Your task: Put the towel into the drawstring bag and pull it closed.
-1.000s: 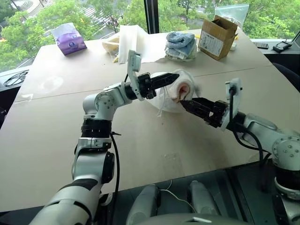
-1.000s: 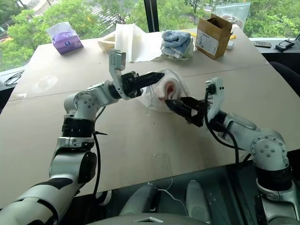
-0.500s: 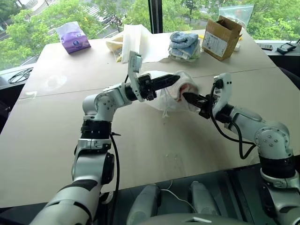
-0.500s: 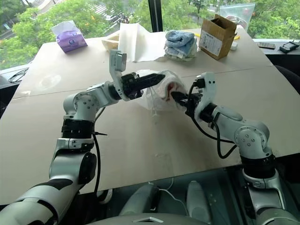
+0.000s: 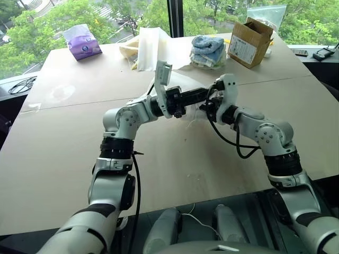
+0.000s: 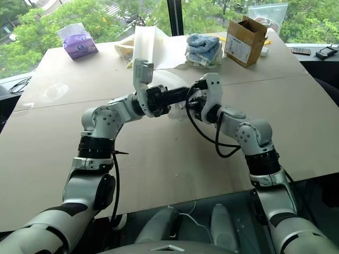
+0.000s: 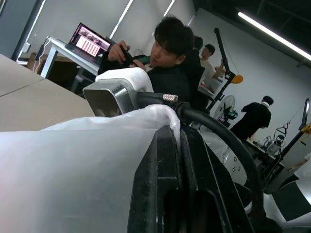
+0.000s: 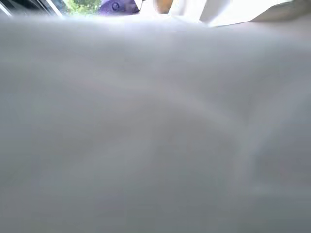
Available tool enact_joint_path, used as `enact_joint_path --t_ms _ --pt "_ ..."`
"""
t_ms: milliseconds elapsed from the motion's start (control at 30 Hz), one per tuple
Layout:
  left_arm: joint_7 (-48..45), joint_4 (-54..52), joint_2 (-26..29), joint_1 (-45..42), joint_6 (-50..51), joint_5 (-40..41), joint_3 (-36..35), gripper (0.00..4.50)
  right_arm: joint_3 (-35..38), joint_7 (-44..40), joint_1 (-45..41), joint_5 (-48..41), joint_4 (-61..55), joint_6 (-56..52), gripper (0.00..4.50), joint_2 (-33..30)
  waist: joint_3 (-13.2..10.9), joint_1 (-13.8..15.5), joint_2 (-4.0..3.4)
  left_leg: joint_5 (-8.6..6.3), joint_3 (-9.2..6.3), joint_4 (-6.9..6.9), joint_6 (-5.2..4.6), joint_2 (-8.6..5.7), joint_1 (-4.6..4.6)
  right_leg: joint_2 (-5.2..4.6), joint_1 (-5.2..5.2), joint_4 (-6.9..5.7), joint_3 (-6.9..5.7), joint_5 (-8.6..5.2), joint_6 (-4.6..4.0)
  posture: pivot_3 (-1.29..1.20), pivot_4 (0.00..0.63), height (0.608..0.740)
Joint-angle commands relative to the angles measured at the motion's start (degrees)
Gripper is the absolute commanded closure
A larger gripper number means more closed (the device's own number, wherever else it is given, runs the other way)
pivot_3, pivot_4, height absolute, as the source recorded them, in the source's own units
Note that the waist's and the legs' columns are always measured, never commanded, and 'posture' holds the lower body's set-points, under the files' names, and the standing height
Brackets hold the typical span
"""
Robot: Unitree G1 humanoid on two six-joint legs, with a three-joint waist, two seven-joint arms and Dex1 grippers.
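The drawstring bag (image 7: 73,165), thin white fabric, hangs above the middle of the table between my two arms. My left gripper (image 5: 203,95) is shut on its upper edge, and in the left wrist view the fabric is bunched against the closed black fingers (image 7: 167,160). My right gripper (image 5: 207,107) is pushed in against the bag from the right, close under the left one. A little of the bag (image 5: 194,113) and its cords shows below them. White fabric lies right against the right wrist camera (image 8: 155,126). The towel is hidden.
Along the table's far edge stand a purple tissue pack (image 5: 82,43), a stiff white folded sheet (image 5: 153,48), light-blue folded towels (image 5: 207,48) and a cardboard box (image 5: 249,41). A clear plastic bag (image 5: 265,13) sits behind the box. People show in the left wrist view's background.
My right gripper has moved forward and left into the bag, right up to the left gripper. The bag is now bunched between them and the pale cloth seen in it is hidden.
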State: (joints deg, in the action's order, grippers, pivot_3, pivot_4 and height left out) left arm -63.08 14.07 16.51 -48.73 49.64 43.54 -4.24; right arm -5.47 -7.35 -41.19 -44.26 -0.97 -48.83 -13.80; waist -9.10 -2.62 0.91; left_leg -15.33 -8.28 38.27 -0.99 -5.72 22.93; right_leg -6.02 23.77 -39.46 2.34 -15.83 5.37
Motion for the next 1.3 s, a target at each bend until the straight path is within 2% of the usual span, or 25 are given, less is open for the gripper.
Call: enact_joint_path --t_ms 33,67,300,400,467,533,600,733,900,1000,1100,1133,1167,1300 --pt "-1.2 -1.4 1.0 -0.2 -1.3 0.8 -1.0 4.50 4.4 -2.1 1.2 -0.9 -5.7 1.1 3.21 -0.1 0.0 0.0 0.00 0.00 0.00 0.00 0.00 0.00 0.00 0.00 0.00 0.00 0.00 0.00 0.00 0.00 0.150 0.740" --pt "-1.4 -0.8 1.6 -0.1 -1.8 0.4 -1.3 4.50 5.6 -3.0 3.0 -2.6 -9.1 -0.5 2.84 -1.4 0.0 0.1 0.00 0.00 -0.01 0.00 0.00 0.00 0.00 0.00 0.00 0.00 0.00 0.00 0.00 0.00 0.150 0.740" --pt "-2.9 4.1 3.8 -0.6 -5.9 -2.4 -1.2 4.50 13.5 -7.0 13.8 -14.2 -24.8 -8.5 2.84 -9.6 0.0 0.2 0.00 0.00 -0.09 -0.03 0.00 -0.02 0.07 -0.03 -0.02 0.14 -0.09 0.00 0.00 0.00 0.150 0.740" --pt "-3.5 5.6 4.0 -0.8 -7.2 -3.4 -0.7 4.50 17.8 -9.7 17.5 -19.1 -29.1 -8.1 2.84 -13.0 0.0 0.3 0.00 0.00 -0.08 -0.02 0.00 0.00 0.04 -0.01 -0.03 0.10 -0.08 0.00 0.00 0.00 0.150 0.740" --pt "-3.9 5.7 4.3 -1.0 -7.3 -3.4 -0.9 4.50 20.2 -12.7 20.3 -18.9 -30.4 -5.8 2.84 -15.6 0.0 0.2 0.00 -0.01 -0.03 0.00 -0.01 -0.01 0.04 -0.01 -0.04 0.11 -0.05 0.00 0.00 0.00 0.150 0.740" --pt "-4.2 5.3 4.7 -1.1 -7.2 -3.2 -1.1 4.50 21.2 -15.2 23.0 -15.4 -30.7 -2.7 2.84 -17.9 0.0 0.3 0.02 -0.01 -0.03 0.00 -0.02 -0.01 0.02 -0.01 -0.07 0.10 -0.05 0.00 0.00 0.00 0.150 0.740" --pt "-4.0 4.9 5.1 -1.3 -7.0 -2.8 -1.7 4.50 19.9 -16.2 25.5 -7.3 -28.6 2.3 2.84 -20.5 0.0 0.4 0.02 -0.01 -0.04 0.00 -0.02 -0.01 0.02 -0.01 -0.08 0.11 -0.07 0.00 0.01 0.00 0.150 0.740" --pt "-3.6 4.0 6.0 -1.7 -6.2 -2.0 -2.5 4.50 4.0 -19.6 29.4 21.0 -19.5 19.4 2.84 -31.2 0.0 0.2 0.03 -0.01 0.05 0.05 -0.02 -0.06 -0.03 0.00 -0.08 0.07 -0.02 -0.01 0.01 0.00 0.150 0.740" --pt "-3.3 3.3 6.4 -1.7 -5.9 -1.7 -2.8 4.50 -4.2 -20.9 26.2 34.1 -7.2 33.4 2.84 -27.5 0.0 -0.2 0.03 0.01 0.07 0.00 0.01 0.04 -0.11 0.06 -0.07 0.00 0.00 -0.01 0.01 0.00 0.150 0.740" --pt "-2.9 2.5 6.7 -1.7 -5.7 -1.6 -3.3 4.50 -5.3 -20.8 22.6 37.0 -0.5 37.0 2.07 -23.6 0.0 0.0 0.05 0.00 0.13 0.04 0.00 0.00 -0.08 0.01 -0.06 0.03 0.06 -0.01 0.02 0.00 0.150 0.740" --pt "-2.5 1.3 7.5 -1.6 -4.9 -1.0 -4.1 4.50 -4.5 -18.4 18.0 39.1 7.0 40.6 0.54 -18.5 0.0 0.1 0.07 0.01 0.09 0.05 0.01 0.01 -0.10 0.02 -0.09 0.04 0.04 0.00 0.01 0.00 0.150 0.740" --pt "-2.3 1.0 7.8 -1.5 -4.7 -0.9 -4.4 4.50 -4.2 -17.6 16.5 39.8 9.4 41.2 0.21 -17.0 0.0 0.1 0.07 0.01 0.08 0.03 0.01 0.02 -0.11 0.02 -0.08 0.01 0.03 0.00 0.01 0.00 0.150 0.740" --pt "-2.3 0.8 8.0 -1.4 -4.6 -0.8 -4.5 4.50 -3.9 -17.7 15.3 39.8 11.4 41.7 0.08 -15.6 0.0 0.1 0.07 0.01 0.06 0.01 0.02 0.02 -0.11 0.02 -0.07 0.00 0.02 0.00 0.01 0.00 0.150 0.740" --pt "-1.9 0.4 8.4 -1.2 -4.2 -0.5 -4.7 4.50 -3.4 -19.9 11.6 38.8 16.3 42.9 0.08 -11.1 0.0 0.1 0.07 0.01 0.03 0.01 0.02 0.02 -0.07 0.01 -0.07 0.06 0.00 0.00 0.01 0.00 0.150 0.740"
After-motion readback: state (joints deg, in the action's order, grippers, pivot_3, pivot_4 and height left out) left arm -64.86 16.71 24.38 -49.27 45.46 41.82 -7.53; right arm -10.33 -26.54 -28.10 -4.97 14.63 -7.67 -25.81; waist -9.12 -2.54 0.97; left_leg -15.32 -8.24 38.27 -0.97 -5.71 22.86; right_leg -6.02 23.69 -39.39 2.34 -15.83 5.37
